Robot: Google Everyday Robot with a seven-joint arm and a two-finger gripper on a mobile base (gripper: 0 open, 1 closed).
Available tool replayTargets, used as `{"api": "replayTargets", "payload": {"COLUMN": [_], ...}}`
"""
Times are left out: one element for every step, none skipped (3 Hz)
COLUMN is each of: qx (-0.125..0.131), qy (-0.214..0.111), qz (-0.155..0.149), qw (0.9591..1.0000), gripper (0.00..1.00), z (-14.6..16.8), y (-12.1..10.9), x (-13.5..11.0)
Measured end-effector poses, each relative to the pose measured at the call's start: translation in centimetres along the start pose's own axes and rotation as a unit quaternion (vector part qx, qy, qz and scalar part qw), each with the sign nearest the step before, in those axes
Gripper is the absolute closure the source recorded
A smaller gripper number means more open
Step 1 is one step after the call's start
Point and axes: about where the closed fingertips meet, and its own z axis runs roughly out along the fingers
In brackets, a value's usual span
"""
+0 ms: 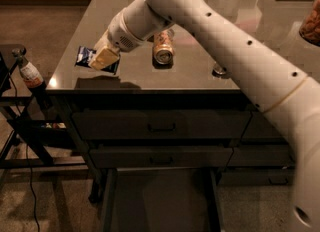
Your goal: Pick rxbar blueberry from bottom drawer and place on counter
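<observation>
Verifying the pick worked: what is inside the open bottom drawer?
Only the bottom drawer's bare dark floor shows; its front end runs out of frame, unseen. The rxbar blueberry is up over the counter, partly covered by the gripper.

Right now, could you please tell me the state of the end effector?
End effector: closed on the rxbar blueberry, over the counter.
</observation>
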Motion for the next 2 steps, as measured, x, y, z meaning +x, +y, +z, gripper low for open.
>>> {"api": "replayTargets", "payload": {"qx": [-0.015,-0.028], "qy": [0.008,0.019], "qz": [0.001,0.006], "qw": [0.9999,0.9994], "gripper": [1.0,1.0], "z": [2.0,4.3], "y": [-1.8,-3.1], "x": [0.0,-0.2]}}
